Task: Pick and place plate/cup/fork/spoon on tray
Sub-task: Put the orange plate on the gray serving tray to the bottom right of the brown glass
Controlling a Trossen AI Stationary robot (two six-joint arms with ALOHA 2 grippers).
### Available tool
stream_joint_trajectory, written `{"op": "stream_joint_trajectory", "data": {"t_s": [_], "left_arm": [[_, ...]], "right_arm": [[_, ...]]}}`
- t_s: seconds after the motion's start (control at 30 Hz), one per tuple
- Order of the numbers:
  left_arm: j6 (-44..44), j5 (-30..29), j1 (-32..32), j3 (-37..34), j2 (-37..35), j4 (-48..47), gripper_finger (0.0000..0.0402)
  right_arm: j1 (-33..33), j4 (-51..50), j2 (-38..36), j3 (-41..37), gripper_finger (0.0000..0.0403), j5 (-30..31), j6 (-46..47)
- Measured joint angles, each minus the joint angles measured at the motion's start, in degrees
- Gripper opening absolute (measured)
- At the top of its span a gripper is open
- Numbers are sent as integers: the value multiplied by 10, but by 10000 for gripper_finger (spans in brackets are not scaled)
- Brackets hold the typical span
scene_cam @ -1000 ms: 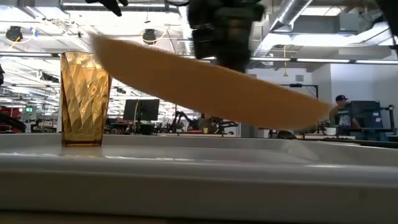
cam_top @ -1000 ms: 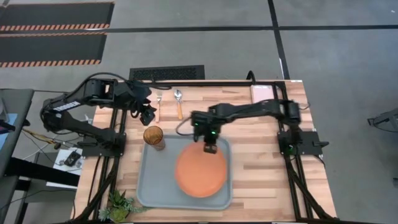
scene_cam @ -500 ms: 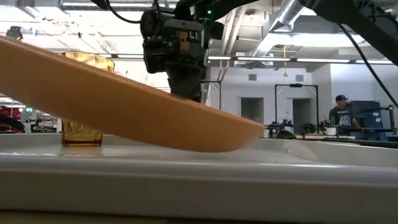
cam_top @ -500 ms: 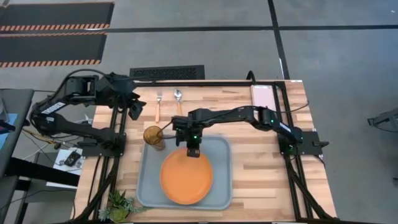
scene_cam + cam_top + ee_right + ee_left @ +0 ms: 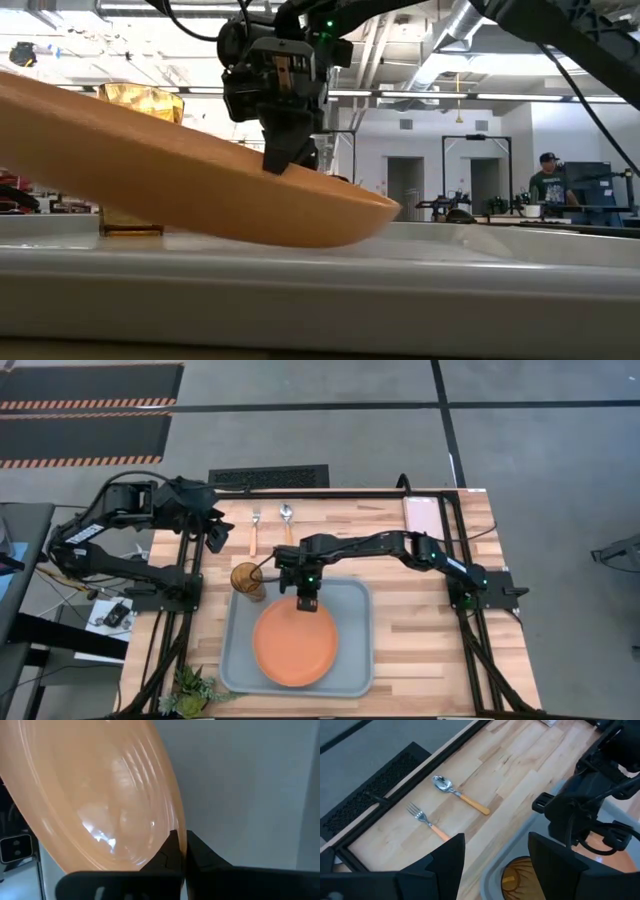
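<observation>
The orange plate (image 5: 294,642) hangs tilted over the grey-blue tray (image 5: 352,672), held by my right gripper (image 5: 308,603), which is shut on it. The amber ribbed cup (image 5: 247,579) stands upright in the tray's far left corner. The fork (image 5: 254,530) and the spoon (image 5: 288,524) lie flat on the wood beyond the tray. My left gripper (image 5: 215,537) is open and empty, raised above the table's far left part, left of the fork. My right gripper pinches the plate's far rim (image 5: 178,836) between its two fingers, one on the upper face and one beneath. The fingers come from above, pointing down. The plate slopes in the low view (image 5: 180,180), its lower edge (image 5: 330,235) low over the tray; whether it touches I cannot tell.
A small pinkish-white pad (image 5: 421,511) lies at the table's far right. A small green plant (image 5: 188,688) stands at the near left corner. Bare wood lies right of the tray. A person (image 5: 548,180) stands far off in the room behind.
My right gripper has carried the plate toward the table's left and lowered it over the tray; the plate has stayed tilted and now sits lower and more to the tray's middle. My left gripper has drawn back toward the far left.
</observation>
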Motion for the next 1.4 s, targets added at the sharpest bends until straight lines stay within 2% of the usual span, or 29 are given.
{"op": "stream_joint_trajectory", "data": {"t_s": [0.27,0.97,1.4], "left_arm": [[-3,0,0,0,0,0,204],[7,-5,0,0,0,0,204],[8,-5,0,0,0,0,204]], "right_arm": [[6,36,-1,0,8,16,0],[2,53,25,0,14,1,15],[2,69,33,0,69,4,28]]}}
